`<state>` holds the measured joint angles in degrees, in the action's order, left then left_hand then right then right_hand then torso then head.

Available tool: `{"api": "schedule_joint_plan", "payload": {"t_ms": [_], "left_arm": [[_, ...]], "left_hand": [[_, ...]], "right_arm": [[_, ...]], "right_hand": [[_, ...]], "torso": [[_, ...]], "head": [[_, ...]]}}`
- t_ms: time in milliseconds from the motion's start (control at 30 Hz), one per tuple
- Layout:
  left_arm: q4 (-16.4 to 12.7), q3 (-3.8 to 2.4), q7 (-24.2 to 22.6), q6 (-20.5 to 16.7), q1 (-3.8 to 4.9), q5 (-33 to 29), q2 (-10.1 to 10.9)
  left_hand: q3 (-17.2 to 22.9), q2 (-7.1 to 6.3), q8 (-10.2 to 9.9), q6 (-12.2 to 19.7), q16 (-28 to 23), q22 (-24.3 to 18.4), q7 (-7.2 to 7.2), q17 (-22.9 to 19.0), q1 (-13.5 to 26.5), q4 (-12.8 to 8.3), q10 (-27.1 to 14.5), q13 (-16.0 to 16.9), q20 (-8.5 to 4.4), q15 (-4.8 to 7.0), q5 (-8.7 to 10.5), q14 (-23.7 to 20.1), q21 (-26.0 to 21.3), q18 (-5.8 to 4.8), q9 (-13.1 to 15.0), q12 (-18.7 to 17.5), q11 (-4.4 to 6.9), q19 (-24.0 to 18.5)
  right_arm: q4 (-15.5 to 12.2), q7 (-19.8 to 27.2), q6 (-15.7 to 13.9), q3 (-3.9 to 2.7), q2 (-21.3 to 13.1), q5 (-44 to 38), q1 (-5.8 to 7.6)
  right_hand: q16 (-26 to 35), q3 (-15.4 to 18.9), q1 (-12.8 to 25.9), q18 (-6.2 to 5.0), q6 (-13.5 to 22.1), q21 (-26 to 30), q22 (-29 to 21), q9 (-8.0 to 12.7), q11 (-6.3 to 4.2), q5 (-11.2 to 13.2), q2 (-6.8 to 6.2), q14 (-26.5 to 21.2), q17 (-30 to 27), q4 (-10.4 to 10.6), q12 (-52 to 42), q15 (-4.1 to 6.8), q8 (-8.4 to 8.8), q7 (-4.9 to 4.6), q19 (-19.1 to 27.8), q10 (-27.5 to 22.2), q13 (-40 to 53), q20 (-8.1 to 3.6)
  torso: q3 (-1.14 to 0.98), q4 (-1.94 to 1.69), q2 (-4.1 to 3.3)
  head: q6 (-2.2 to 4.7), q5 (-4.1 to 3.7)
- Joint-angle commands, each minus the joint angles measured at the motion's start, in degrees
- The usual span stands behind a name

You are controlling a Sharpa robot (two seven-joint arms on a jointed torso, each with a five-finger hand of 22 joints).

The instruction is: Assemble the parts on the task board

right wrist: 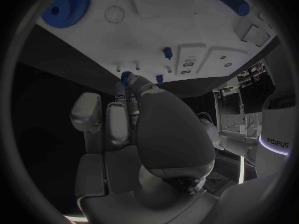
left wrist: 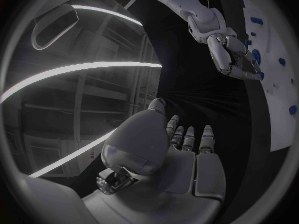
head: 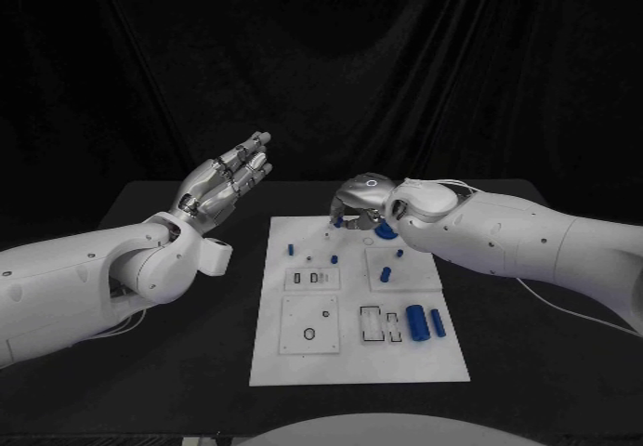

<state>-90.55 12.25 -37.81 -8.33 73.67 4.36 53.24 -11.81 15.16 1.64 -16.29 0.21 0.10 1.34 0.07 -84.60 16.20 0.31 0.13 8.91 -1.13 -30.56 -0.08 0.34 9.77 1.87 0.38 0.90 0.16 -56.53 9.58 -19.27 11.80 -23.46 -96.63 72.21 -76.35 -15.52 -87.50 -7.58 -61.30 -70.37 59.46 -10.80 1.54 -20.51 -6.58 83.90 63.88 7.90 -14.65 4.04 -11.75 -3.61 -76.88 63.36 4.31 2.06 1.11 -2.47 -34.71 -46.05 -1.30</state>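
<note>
The white task board (head: 360,362) lies in the middle of the black table. My right hand (head: 364,199) hovers over the board's far edge and pinches a small blue gear (right wrist: 126,77) at its fingertips (right wrist: 129,95), just above two thin pegs (right wrist: 136,63) on the board (right wrist: 168,15). The left wrist view shows that hand (left wrist: 233,59) with a blue speck at its fingertips. My left hand (head: 225,181) is raised left of the board with fingers apart, holding nothing; its palm (left wrist: 187,159) is bare.
Two blue cylinders (head: 425,322) lie at the board's near right. Small blue pegs (head: 386,274) (head: 294,248) stand mid-board, and a blue piece (head: 386,230) lies under my right wrist. A large blue gear (right wrist: 67,7) sits on the board.
</note>
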Motion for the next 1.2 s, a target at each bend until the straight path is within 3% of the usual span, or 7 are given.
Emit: {"api": "schedule_joint_plan", "payload": {"t_ms": [33,433,600,1200], "left_arm": [[-0.19,-0.07,-0.32,0.52,-0.05,0.08,0.05],[-0.05,-0.07,0.13,0.84,-0.05,0.08,0.1],[-0.05,-0.07,0.2,0.94,-0.05,0.08,0.1],[0.02,-0.07,0.48,1.45,-0.05,0.08,0.0]], "left_hand": [[0.34,-0.12,0.33,-0.24,-0.21,-0.08,0.07,-0.07,-0.63,-0.02,-0.04,-0.04,0.4,-0.35,-0.29,0.08,-0.32,0.53,0.09,-0.29,-0.52,-0.14],[0.41,-0.15,0.41,-0.76,-0.21,-0.07,0.23,-0.07,-0.8,-0.01,-0.05,-0.04,0.48,-0.39,-0.38,0.08,-0.31,0.53,0.15,-0.29,-0.6,-0.13],[0.41,-0.15,0.41,-0.76,-0.21,-0.07,0.23,-0.07,-0.8,-0.01,-0.05,-0.04,0.48,-0.39,-0.38,0.08,-0.31,0.53,0.15,-0.29,-0.6,-0.13],[0.48,-0.17,0.47,-1.12,-0.21,-0.06,0.38,-0.07,-0.96,0.01,-0.04,-0.03,0.57,-0.47,-0.44,0.08,-0.3,0.54,0.18,-0.29,-0.71,-0.12]], "right_arm": [[2.32,0.53,1.17,-0.04,1.61,0.85,0.01],[10.31,0.44,2.42,-0.06,7.63,0.94,-0.82],[11.56,0.03,3.24,-0.06,8.44,0.95,-0.9],[14.55,-1.23,4.02,-0.06,9.59,0.59,-1.33]], "right_hand": [[-0.18,-0.39,-0.56,1.06,0.19,-0.48,0.25,-0.1,0.09,0.14,0.09,1.5,0.01,-0.08,0.26,0.18,0.16,-0.33,-0.13,0.37,0.04,-0.06],[-0.27,-0.95,-0.43,1.2,0.65,-0.82,1.01,-0.26,0.16,0.08,0.05,1.36,0.33,-0.19,0.78,0.04,0.42,-0.48,-0.16,0.29,-0.1,0.08],[-0.24,-1.06,-0.45,1.22,0.7,-0.88,1.14,-0.3,0.15,0.03,0.04,1.32,0.31,-0.25,0.86,0.02,0.45,-0.45,-0.15,0.28,-0.11,0.1],[-0.33,-1.93,-0.16,1.28,1.64,-0.97,1.63,-0.48,0.38,0.1,-0.16,1.04,0.6,-0.48,1.85,-0.19,1.06,-0.52,0.18,-0.29,-0.26,0.31]], "torso": [[-0.06,-0.04,-0.04],[-0.05,-0.4,-0.23],[-0.06,-0.22,-0.18],[-0.09,-0.21,-0.13]], "head": [[-0.19,-0.03],[-0.01,-0.4],[0.02,-0.23],[-0.1,-0.61]]}}
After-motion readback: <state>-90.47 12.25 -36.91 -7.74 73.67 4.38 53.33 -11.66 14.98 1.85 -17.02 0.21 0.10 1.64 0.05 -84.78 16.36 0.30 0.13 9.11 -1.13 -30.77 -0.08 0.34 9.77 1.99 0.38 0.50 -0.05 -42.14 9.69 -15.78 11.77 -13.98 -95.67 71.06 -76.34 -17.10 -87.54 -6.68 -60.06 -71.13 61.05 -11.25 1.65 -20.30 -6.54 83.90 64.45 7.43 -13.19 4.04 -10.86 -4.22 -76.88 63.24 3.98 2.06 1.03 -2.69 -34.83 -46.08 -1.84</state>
